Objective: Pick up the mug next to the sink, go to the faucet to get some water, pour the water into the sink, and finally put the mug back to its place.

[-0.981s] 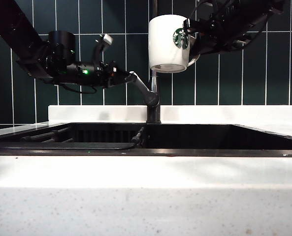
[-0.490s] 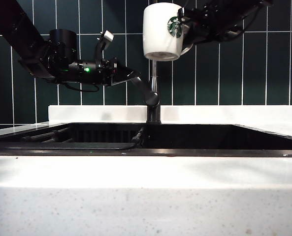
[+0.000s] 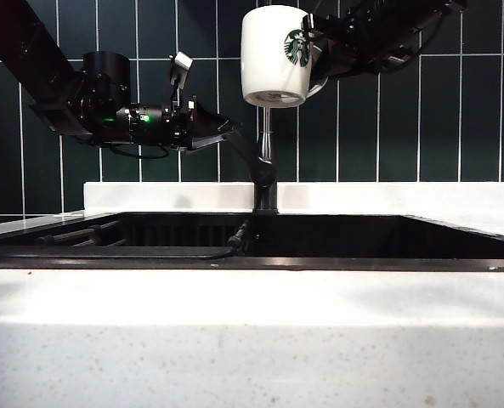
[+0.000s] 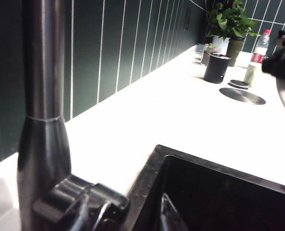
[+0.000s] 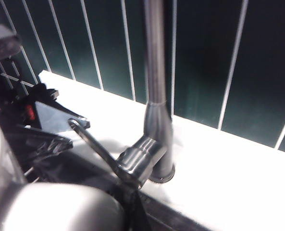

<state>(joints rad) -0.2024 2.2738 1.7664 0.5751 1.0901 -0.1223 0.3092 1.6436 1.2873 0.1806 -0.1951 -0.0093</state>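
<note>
Item: wide white ceramic mug with green siren logo point(image 3: 275, 55), upright, high in front of the dark tiles, over the slim dark grey metal faucet point(image 3: 265, 161); it has climbed and drifted left over the last second.

Right gripper point(image 3: 319, 53): pressed together on the mug's handle side.

Left gripper point(image 3: 207, 132): fingers spread wide, at the tip of the faucet's angled side lever; not yet gripping, as far as I can tell.

Wide black rectangular sink point(image 3: 336, 255): below, no stream visible.

Judgement: filling stage approaching; lever appears unturned.
</note>
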